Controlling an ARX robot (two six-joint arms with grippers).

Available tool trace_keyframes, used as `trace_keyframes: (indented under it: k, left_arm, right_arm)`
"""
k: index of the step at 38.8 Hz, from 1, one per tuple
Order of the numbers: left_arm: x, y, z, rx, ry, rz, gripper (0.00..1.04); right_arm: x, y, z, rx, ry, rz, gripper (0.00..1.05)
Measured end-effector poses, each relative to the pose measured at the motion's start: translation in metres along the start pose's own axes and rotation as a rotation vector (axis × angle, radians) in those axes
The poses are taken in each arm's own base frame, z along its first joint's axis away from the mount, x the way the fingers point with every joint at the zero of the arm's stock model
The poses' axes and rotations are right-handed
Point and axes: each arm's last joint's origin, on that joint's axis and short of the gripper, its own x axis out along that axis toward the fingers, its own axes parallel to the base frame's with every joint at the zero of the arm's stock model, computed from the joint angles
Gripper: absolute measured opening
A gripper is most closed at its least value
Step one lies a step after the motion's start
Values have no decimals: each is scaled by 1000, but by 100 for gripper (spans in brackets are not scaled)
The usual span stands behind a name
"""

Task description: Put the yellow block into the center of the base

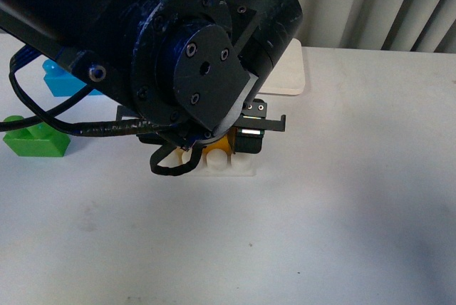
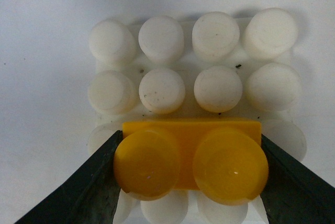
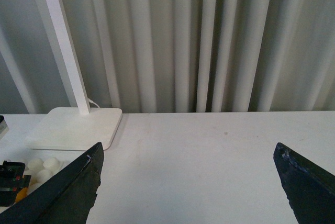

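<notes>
Front view shows a white counter (image 1: 356,212) bearing faint scuffs and specks, with pale pleated curtains (image 1: 385,2) behind its far edge. A white slab (image 1: 292,70) lies near that edge; the right wrist view shows a white upright post (image 3: 60,41) rising from it. At the left of the counter stand a green brick (image 1: 32,137) and, farther back, a blue brick (image 1: 60,80), both well apart from the base. The base (image 1: 239,166) is a flat white square plate with round studs; the left wrist view shows several of them marked with small dark specks. The yellow block (image 2: 191,156) is an orange-yellow brick with two glossy round studs, sitting level over the base, covering the middle two studs of the third row counted from the far side in that view; whether it is fully pressed down cannot be told. The left gripper (image 2: 191,169) grips the yellow block by its two short ends, with dark jaws touching both. In the front view the left arm (image 1: 164,48) reaches steeply down over the base and hides most of it, its dark cable (image 1: 57,116) looping at the left. The right gripper (image 3: 188,192) is raised well clear of the counter, facing the curtains, its jaws spread wide and holding nothing.
</notes>
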Motion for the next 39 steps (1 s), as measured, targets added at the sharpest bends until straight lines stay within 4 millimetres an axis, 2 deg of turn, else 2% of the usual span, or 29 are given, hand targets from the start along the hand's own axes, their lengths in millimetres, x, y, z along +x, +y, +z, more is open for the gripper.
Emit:
trace_keyframes:
  k: [33, 39]
  left_arm:
    - [9, 2, 7, 86, 32, -45, 65]
    - [10, 8, 6, 80, 48, -59, 86]
  right_arm:
    - [0, 0, 0, 0, 0, 0, 95]
    - [0, 0, 0, 0, 0, 0, 95]
